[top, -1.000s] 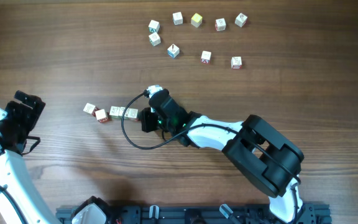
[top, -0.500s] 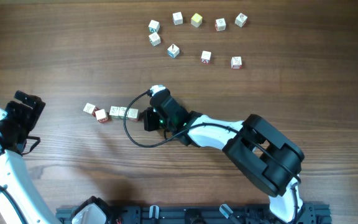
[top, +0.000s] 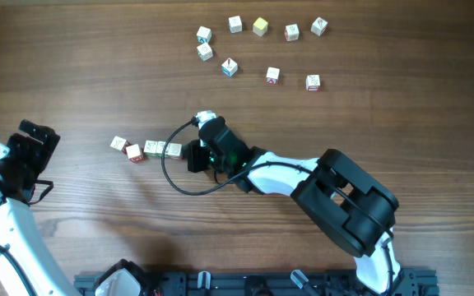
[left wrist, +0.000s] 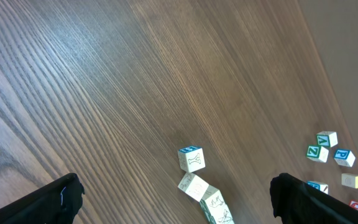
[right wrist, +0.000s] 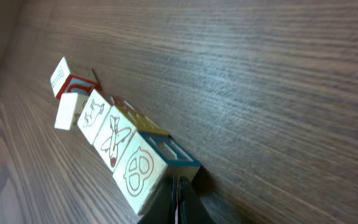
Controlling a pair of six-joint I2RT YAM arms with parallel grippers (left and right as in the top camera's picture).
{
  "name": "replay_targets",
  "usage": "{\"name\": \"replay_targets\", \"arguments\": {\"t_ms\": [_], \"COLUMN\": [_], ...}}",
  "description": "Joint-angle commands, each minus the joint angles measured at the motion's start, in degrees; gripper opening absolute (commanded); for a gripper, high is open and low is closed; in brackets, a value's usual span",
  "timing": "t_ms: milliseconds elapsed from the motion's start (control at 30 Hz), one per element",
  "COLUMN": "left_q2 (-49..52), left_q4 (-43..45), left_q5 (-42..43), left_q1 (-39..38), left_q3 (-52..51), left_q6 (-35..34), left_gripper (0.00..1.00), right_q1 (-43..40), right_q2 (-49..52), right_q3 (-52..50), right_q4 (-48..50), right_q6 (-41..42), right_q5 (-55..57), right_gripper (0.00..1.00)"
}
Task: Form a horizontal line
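Scene: the right gripper (right wrist: 178,194), jaws pressed together and holding nothing, noses against the near end of the horizontal line (top: 156,149) of small picture cubes.
Where the line lies: left of centre on the worktop (top: 401,115), directly left of the right gripper. The cubes nearest the gripper sit edge to edge. Those at the far end look skewed, one a little above the row.
Left gripper (top: 31,158): parked at the left edge with jaws spread wide and empty, well apart from the row.
Step in hand: apparently squaring up the row with a closed-jaw nudge rather than a pick.
Doing it well: the push should probably run straight along the row's axis, low on the end cube's face, and slowly. An off-centre shove would likely swing the near cubes out of line. The far-end strays may call for a separate sideways tap.
Watch for: the black cable (top: 167,174) looping just below the row could drag across it.
Loose cubes (top: 272,76): scattered near the far edge, well apart from the row.
Surface: flat, matte, dark wood grain, on which light cubes should slide readily.
Room: nothing shows beyond the worktop except a black rail along its near edge and a plain grey surface past another edge.
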Motion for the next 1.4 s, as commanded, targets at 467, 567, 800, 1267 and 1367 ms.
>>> {"name": "replay_targets", "arguments": {"t_ms": [467, 567, 800, 1267, 1367], "left_q2": [0.00, 0.00, 0.00, 0.00, 0.02], "left_q4": [-0.04, -0.04, 0.35, 8.98, 7.21], "left_q5": [0.92, 0.92, 0.90, 2.82, 3.80], "left_q1": [0.26, 0.26, 0.26, 0.28, 0.13], "left_q3": [0.68, 0.68, 0.68, 0.66, 0.66], "left_q6": [-0.50, -0.50, -0.50, -0.50, -0.44], "left_gripper": [1.00, 1.00, 1.00, 1.00, 1.00], "right_q1": [-4.00, -6.88, -11.17, -11.28, -11.28], "right_q2": [1.79, 1.79, 1.79, 1.79, 1.79], "right_q3": [-0.15, -0.15, -0.15, -0.15, -0.15], "right_q4": [-4.63, -8.17, -11.19, -11.37, -11.06], "right_q6": [3.13, 5.81, 8.39, 8.31, 8.33], "right_q5": [-0.37, -0.39, -3.48, -3.78, -3.58], "right_gripper": [0.04, 0.04, 0.04, 0.04, 0.04]}}
